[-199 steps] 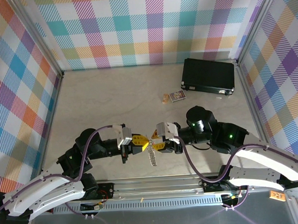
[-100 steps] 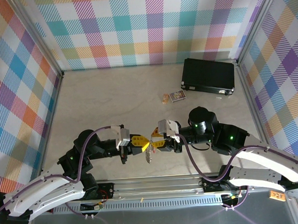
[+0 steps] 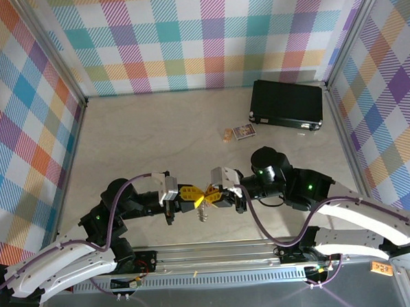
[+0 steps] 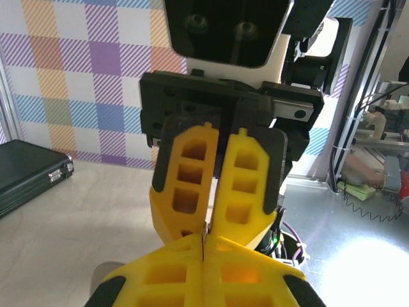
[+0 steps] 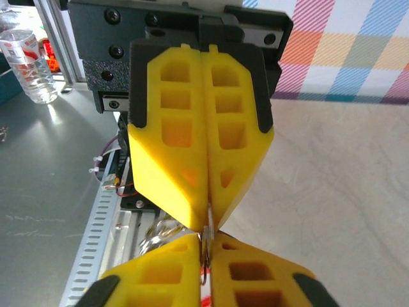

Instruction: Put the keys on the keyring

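Worktop (image 3: 155,128), pale beige stone-look slab, walled by pastel plaid panels. Black hard case with metal latches (image 3: 287,103) at far right corner; small printed card (image 3: 243,131) just left of it; both well apart from the work. Left hand (image 3: 193,195) and right hand (image 3: 214,193), both with yellow ribbed fingers, meet tip to tip above the near middle of the worktop. The left is closed down to a hairline seam with thin metal nipped in it; the right is still closing, a narrow gap left. Which piece each carries, cannot tell. Silver-grey metal keyring (image 3: 204,210) dangles just below the meeting tips, clear of the worktop; from above it is a small pale sliver, its beaded side not resolvable. Right wrist view: fine wire runs from the left hand's tip into the right hand's gap. Small grey metal key with red oval plastic tag not made out for certain. Thin red streak (image 5: 203,295) low in that gap may be the tag. Judgement: both pieces light, stiff, slick, and the chain part free to swing. Hold the loop on its plain side, clear of the opening. Take the key by its tag, leaving the hole free. Opening of the loop and key hole hidden behind fingers.
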